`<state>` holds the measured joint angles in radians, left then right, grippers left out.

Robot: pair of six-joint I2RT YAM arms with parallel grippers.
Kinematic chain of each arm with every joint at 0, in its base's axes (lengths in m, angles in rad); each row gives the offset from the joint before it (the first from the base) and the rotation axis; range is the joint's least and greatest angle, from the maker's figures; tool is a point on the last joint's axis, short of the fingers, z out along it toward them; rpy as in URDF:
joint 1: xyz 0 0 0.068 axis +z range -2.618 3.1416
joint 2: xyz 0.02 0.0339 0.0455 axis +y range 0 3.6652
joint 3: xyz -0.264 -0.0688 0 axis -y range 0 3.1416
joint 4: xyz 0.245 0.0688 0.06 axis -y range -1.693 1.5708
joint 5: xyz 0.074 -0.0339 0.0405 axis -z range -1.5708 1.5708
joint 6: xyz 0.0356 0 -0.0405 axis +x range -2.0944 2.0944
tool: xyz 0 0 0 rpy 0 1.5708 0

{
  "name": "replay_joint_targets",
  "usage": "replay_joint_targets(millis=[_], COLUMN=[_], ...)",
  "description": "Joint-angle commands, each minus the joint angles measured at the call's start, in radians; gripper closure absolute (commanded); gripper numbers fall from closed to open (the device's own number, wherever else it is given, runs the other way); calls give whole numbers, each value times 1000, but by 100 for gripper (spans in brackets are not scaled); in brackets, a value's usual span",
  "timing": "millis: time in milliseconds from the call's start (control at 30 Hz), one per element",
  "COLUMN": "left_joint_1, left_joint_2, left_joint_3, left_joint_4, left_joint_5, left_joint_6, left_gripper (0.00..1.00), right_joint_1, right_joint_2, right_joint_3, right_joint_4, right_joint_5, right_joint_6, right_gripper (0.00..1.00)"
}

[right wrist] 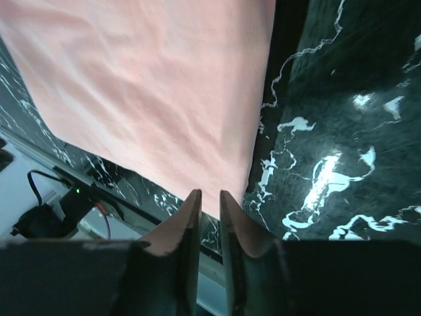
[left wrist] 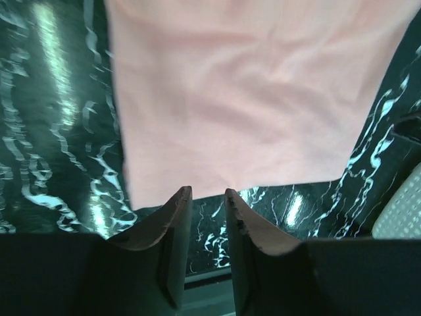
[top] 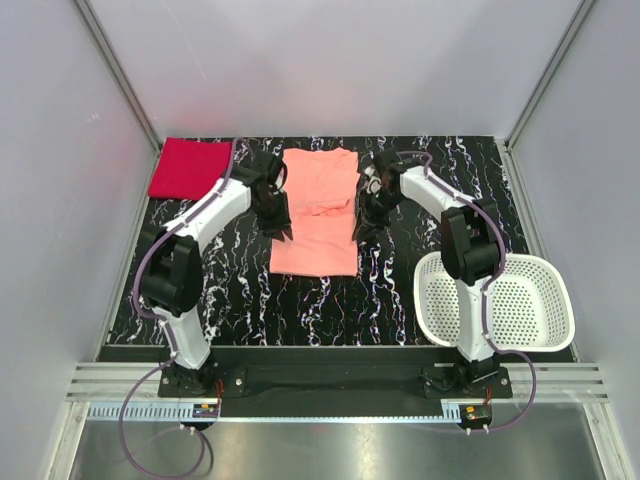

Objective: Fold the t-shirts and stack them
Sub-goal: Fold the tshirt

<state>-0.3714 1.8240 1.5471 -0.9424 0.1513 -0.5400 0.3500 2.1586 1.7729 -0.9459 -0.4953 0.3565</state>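
Item: salmon t-shirt, spread flat on the middle of the black white-veined table, long axis running from the far edge toward the near edge, with a raised fold or wrinkle across its upper half. Item: red t-shirt, folded to a neat rectangle and lying at the far left corner of the table, well apart from the salmon one. Item: left gripper, at the left side edge of the salmon t-shirt about mid-length; fingers a narrow gap apart with nothing between them, their tips just overlapping the edge of the cloth in the wrist view. Item: right gripper, at the right side edge of the same shirt, opposite the left one; fingers likewise slightly apart and empty. Whether either gripper touches the fabric cannot be told. Item: white perforated basket, at the near right corner of the table beside the right arm.
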Motion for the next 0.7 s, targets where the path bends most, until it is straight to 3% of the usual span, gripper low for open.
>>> replay_joint_targets(millis=[0, 33, 167, 300, 500, 667], left_joint_1=[-11, -9, -1, 22, 19, -7], left_joint_2=[6, 11, 23, 21, -9, -89], left_joint_3=[-82, -91, -149, -240, -289, -289], left_joint_4=[120, 123, 119, 149, 188, 185], left_joint_5=[102, 94, 60, 10, 51, 67], left_joint_6=[-38, -40, -41, -37, 18, -12], left_gripper=[70, 71, 73, 73, 71, 69], right_joint_1=[17, 17, 17, 7, 55, 148], right_joint_2=[-31, -26, 10, 47, 14, -43], right_joint_3=[-62, -72, -104, -124, -69, -64], right_joint_4=[105, 117, 179, 179, 76, 73], right_joint_5=[-51, -81, -172, -134, -42, -158], right_joint_6=[-2, 2, 35, 15, -76, -18], right_gripper=[78, 87, 93, 94, 96, 96])
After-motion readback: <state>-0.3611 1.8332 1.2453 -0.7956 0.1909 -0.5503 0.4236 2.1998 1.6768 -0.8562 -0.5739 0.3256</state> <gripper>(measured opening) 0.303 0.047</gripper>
